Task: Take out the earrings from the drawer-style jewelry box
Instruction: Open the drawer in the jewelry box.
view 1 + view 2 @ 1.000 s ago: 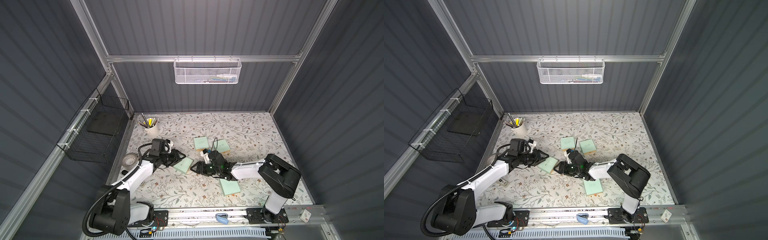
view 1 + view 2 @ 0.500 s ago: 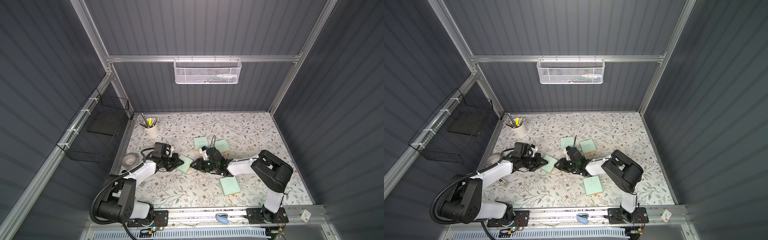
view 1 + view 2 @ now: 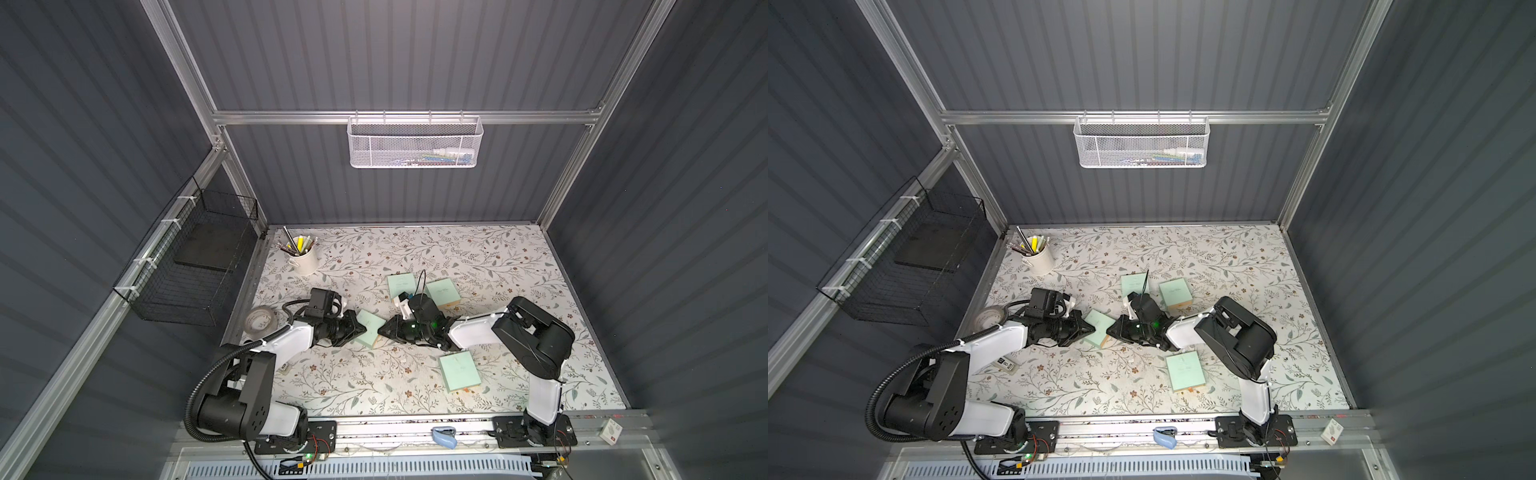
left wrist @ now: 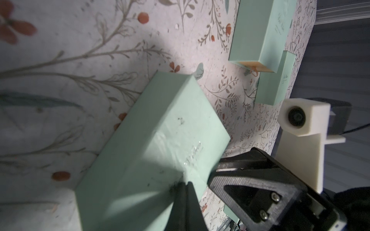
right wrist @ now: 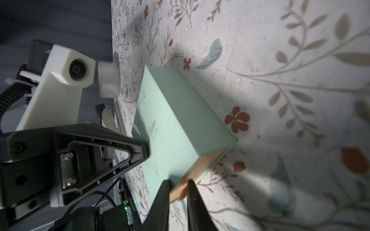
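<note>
Both arms have sunk lower and closed in on one box point(image 3: 369, 332) since a second ago, and both pairs of jaws have drawn in; the earrings do not show, so I judge them inside the drawer point(image 5: 206, 166), whose tan end sits nearly flush with the mint sleeve; a few whitish specks point(image 4: 176, 26) lie on the table point(image 3: 478, 257) nearby, too small to call studs.

Such studs would be tiny, hard and very light, easy to flick away or lose on the flowered pattern; they want a fine fingertip pinch or a tip-out, once the drawer is slid open by its tan end; the box looks like light card and will likely skid unless held down.

At the end away from the drawer, the left gripper point(image 4: 185, 187) is clenched empty, its joined tips pressing the box's top edge as a brace; the right gripper point(image 5: 178, 187) stands with jaws narrowly apart astride the drawer's end, where an orange blur may be a pull loop point(image 5: 182, 192); whether they pinch it yet I cannot tell.
</note>
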### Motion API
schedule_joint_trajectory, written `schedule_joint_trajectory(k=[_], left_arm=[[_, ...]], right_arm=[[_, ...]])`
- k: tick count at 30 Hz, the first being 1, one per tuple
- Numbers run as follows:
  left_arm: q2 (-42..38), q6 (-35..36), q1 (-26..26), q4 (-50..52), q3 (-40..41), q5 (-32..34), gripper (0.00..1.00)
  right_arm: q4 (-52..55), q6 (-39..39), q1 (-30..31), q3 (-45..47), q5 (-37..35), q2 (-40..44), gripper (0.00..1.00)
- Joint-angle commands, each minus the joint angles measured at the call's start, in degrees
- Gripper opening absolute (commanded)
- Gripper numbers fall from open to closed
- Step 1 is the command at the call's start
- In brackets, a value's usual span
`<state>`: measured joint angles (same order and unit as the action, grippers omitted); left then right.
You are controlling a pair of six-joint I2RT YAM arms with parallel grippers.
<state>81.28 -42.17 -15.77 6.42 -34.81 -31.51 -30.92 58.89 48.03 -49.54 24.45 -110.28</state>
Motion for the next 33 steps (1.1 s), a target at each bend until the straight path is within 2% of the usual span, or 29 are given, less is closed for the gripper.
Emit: schedule_joint_trajectory(k=[1, 10, 21, 25, 33], left_arm=[[0.7, 1.2, -0.1, 0.4, 0.7, 1.0, 0.0], [0.6, 1.3, -0.1, 0.7, 1.0, 1.3, 0.0], [-0.1, 1.3, -0.1, 1.2, 1.2, 1.6, 0.0], [0.0, 1.4, -0.1, 1.3, 1.1, 1.5, 0.0], [-0.2, 1.3, -0.1, 1.3, 1.3, 1.6, 0.0]], right_arm=[[-0.5, 0.3, 0.0, -0.6, 0.3, -1.6, 0.18], [-2.9, 1.2, 1.0, 2.8, -0.9, 0.5, 0.22], [-4.8, 2.3, 1.1, 3.8, -0.9, -0.6, 0.19], [-7.1, 3.2, 1.1, 6.0, -1.3, 0.0, 0.21], [-7.0, 2.9, 1.2, 4.9, -0.5, -1.1, 0.22]])
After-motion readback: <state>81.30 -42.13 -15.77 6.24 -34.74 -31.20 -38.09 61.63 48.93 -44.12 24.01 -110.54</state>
